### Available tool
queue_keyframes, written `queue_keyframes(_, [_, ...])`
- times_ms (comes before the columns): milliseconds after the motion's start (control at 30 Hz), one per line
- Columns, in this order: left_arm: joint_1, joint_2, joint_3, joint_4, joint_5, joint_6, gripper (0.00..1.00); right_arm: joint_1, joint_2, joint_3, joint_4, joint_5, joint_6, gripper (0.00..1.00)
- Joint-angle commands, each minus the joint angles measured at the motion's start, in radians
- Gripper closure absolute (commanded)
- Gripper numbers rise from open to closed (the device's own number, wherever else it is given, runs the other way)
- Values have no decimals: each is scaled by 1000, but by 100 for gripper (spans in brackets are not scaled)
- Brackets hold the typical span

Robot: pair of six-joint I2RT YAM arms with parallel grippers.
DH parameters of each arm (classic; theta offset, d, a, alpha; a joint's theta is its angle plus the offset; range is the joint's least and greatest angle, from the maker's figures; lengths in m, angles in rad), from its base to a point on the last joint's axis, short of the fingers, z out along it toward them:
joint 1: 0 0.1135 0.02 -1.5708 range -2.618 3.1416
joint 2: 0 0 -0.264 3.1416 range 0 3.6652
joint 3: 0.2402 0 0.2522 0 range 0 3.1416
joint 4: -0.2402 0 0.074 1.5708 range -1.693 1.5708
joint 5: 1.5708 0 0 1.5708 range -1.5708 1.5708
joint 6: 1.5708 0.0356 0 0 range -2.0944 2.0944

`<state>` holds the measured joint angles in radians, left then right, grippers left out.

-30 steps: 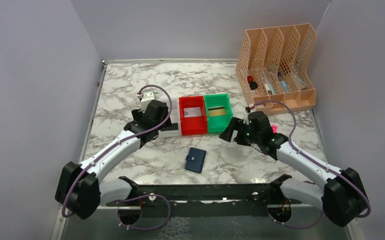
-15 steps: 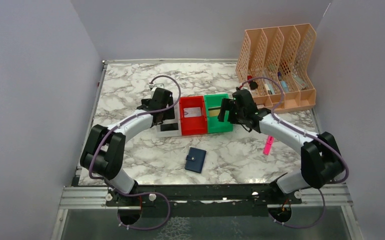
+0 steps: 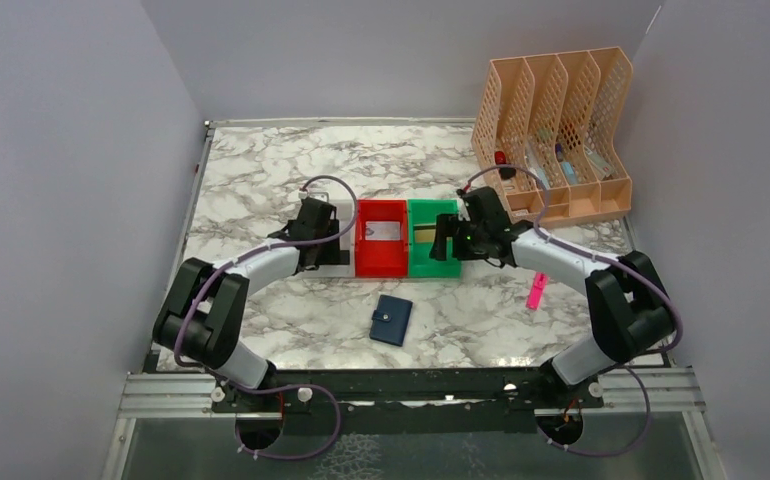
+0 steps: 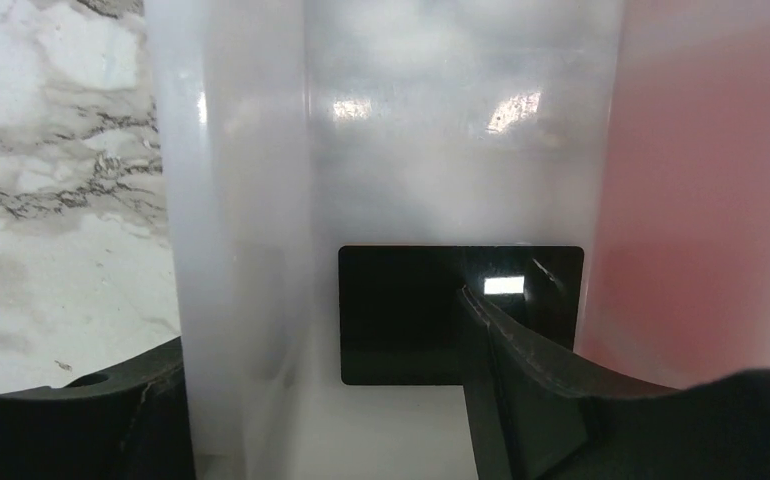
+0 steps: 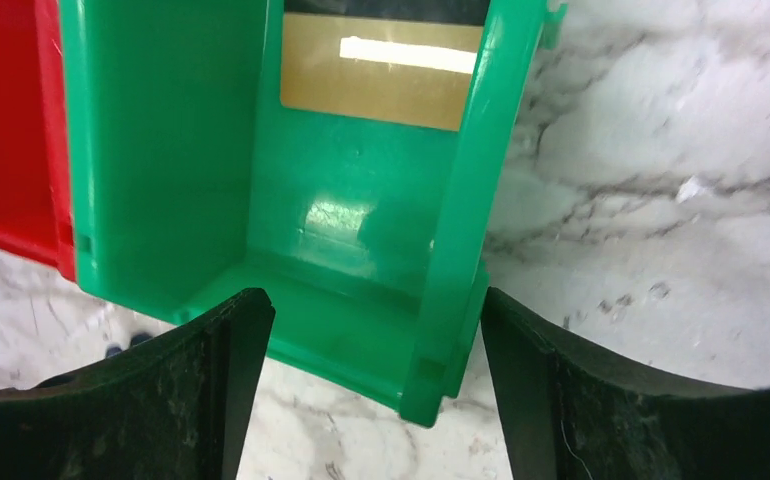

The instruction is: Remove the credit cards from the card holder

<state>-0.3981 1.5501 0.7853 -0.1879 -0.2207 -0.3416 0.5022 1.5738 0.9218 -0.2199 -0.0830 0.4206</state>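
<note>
The card holder lies shut on the marble, near the middle front, apart from both grippers. A black card lies flat in the white bin. My left gripper is open at this bin; one finger is over the black card and the other is outside the bin's left wall. A tan-gold card lies in the green bin. My right gripper is open and straddles that bin's near right corner. A silvery-grey card lies in the red bin.
The white, red and green bins stand side by side at mid table. A pink stick lies at the right. A peach file rack with small items stands at the back right.
Both arms have stretched forward and come down to the bins, the left at the white one and the right at the green one. The pink stick has come fully into view.
</note>
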Motion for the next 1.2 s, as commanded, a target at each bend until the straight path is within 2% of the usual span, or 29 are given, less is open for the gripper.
queue_keyframes(0, [-18, -97, -59, 99, 159, 18, 35, 13, -92, -122, 49, -210, 23, 20])
queue_keyframes(133, [-46, -168, -126, 115, 208, -18, 36, 13, -175, -218, 5, -169, 60, 21])
queue_keyframes(233, [-73, -222, -173, 110, 211, -63, 35, 13, -223, -254, -39, -80, 83, 19])
queue_keyframes(467, [-97, -328, -223, 81, 120, -143, 15, 13, -202, -191, -97, 36, 97, 13])
queue_keyframes(633, [-96, -382, -195, 49, 25, -130, 7, 13, -168, -136, -106, 78, 108, 11])
queue_keyframes(833, [-95, -325, -131, 22, -23, -102, 9, 13, -112, -40, -144, 74, 105, 12])
queue_keyframes(1033, [-93, -189, -56, -1, -7, -94, 23, 13, -51, 31, -193, 105, 107, 23])
queue_keyframes(1167, [-93, -152, -28, -15, -14, -90, 25, 13, -48, 55, -204, 124, 98, 24])
